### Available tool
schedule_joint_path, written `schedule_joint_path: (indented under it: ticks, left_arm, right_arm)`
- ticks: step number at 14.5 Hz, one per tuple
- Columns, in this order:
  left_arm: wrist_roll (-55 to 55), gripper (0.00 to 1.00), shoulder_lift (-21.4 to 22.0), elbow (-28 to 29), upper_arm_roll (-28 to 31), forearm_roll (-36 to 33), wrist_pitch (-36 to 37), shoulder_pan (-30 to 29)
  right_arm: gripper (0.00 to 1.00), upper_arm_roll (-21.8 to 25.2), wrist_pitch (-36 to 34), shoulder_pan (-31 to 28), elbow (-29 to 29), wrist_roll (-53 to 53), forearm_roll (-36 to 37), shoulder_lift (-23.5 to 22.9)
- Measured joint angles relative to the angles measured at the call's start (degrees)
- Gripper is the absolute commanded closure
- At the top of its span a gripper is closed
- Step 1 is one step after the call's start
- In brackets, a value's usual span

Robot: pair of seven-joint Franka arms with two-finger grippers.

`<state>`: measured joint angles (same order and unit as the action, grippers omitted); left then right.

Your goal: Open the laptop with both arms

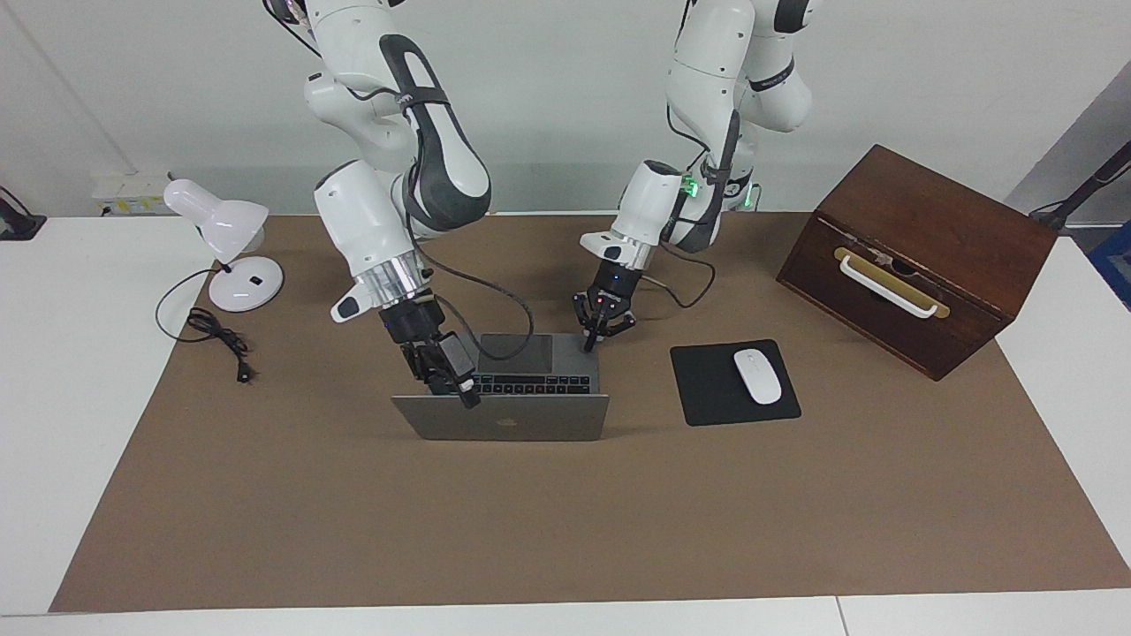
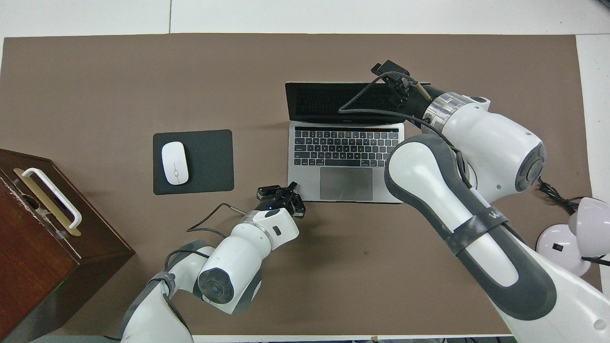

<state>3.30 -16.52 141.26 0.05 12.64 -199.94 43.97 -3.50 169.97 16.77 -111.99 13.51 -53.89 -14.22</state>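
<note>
1. The thin silver-grey aluminium laptop (image 1: 501, 417) stands open mid-desk, lid tilted well back.
2. My left claw (image 1: 591, 340), clenched empty, pins its base corner.
3. My right claw (image 1: 452, 386) touches the lid's edge; grip unclear.
4. Little remains, I judge.

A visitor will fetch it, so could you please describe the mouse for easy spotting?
Start at the big dark wooden box at the left arm's end of the table. Between it and the open silver-grey laptop lies a black square mouse pad; the small glossy white oval mouse rests on it.
</note>
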Motion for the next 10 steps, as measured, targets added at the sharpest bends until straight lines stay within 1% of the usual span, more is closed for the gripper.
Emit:
schedule_joint_path:
  ticks: [5,7,9,10]
  left_arm:
    - [0.0,1.0,0.0,0.0,0.0,0.0,0.0,0.0]
    - [0.0,1.0,0.0,0.0,0.0,0.0,0.0,0.0]
    - [-0.01,1.0,0.0,0.0,0.01,0.0,0.0,0.0]
    - [-0.01,1.0,0.0,0.0,0.03,0.0,-0.01,0.0]
  right_arm:
    - [0.0,-0.04,-0.03,0.1,1.92,0.0,-0.13,-0.58]
    - [0.0,-0.44,-0.04,0.77,2.73,0.15,-3.25,-0.74]
    - [0.0,-0.91,-0.04,3.35,4.97,1.1,-7.87,-0.56]
    - [0.0,-1.1,-0.01,4.91,6.14,2.5,-8.81,-0.3]
